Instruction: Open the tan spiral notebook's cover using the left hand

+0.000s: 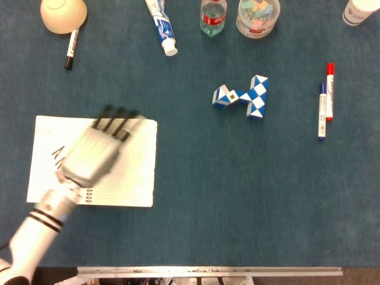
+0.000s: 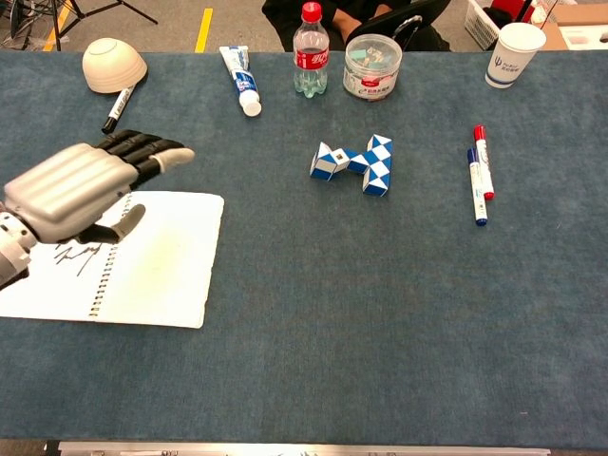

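The spiral notebook lies flat and open at the table's left, white pages up, with a scribble on its left page. My left hand hovers over the notebook, blurred by motion in the head view, fingers stretched out and apart, holding nothing. In the chest view it is raised above the upper left part of the pages. The right hand appears in neither view.
An upturned bowl and a black marker lie at the far left. A toothpaste tube, a bottle and a clear tub line the back. A blue-white twist puzzle sits mid-table; two markers lie at right.
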Robot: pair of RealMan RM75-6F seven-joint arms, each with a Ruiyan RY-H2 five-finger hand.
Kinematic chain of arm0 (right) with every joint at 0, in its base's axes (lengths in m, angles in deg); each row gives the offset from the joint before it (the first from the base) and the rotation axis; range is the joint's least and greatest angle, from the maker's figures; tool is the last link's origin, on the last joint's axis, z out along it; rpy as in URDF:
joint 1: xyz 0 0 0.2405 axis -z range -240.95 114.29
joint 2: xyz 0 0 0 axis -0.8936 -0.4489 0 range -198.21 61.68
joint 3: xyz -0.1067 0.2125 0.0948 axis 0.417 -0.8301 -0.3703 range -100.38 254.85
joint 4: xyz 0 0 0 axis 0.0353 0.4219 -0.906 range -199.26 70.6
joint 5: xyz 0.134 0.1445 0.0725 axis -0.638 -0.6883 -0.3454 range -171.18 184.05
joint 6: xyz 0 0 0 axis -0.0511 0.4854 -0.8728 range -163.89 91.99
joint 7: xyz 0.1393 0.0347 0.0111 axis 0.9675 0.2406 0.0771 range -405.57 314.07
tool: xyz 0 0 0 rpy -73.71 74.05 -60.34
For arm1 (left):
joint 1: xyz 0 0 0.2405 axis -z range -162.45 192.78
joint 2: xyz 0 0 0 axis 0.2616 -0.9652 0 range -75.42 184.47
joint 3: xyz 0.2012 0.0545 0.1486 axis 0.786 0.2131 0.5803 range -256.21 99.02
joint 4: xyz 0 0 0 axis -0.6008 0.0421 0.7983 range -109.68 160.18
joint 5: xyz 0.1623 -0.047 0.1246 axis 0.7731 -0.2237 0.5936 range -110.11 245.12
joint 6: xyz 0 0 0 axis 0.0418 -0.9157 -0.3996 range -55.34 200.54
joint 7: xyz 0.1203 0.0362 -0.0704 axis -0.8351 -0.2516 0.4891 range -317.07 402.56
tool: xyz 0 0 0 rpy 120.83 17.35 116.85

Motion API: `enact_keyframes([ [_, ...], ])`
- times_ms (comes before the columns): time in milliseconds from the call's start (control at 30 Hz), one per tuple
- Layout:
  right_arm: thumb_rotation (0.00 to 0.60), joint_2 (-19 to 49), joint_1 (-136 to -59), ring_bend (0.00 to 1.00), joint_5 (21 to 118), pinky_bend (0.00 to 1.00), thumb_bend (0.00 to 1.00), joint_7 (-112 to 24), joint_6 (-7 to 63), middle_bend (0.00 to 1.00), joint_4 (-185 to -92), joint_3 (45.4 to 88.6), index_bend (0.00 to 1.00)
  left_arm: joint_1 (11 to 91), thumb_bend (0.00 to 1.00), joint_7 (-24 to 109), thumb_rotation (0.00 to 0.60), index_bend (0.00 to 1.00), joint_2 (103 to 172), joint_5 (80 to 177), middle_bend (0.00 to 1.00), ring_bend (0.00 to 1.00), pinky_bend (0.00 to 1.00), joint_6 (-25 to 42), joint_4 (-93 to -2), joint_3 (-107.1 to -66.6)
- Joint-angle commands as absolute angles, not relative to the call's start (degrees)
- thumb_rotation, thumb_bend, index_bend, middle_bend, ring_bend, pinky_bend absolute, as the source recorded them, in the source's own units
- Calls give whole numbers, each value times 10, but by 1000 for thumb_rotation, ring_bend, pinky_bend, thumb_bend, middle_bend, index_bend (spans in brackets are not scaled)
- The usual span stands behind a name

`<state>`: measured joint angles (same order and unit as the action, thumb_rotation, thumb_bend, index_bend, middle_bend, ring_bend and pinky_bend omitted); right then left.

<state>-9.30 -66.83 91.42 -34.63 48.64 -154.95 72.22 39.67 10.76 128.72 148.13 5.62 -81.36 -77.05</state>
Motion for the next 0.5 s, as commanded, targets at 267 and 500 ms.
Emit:
enact_keyframes([
  [267, 600, -95, -677, 208, 919, 306, 395, -379, 471, 281, -1573, 729, 339, 290, 406, 273, 600, 0, 1265, 1426, 23, 0, 30, -86, -731, -804],
  [500, 600, -96, -679, 208, 926, 306, 395, -388, 472, 280, -1584, 731, 339, 235, 406, 310, 600, 0, 1266, 1438, 23, 0, 31, -151, -713, -794],
])
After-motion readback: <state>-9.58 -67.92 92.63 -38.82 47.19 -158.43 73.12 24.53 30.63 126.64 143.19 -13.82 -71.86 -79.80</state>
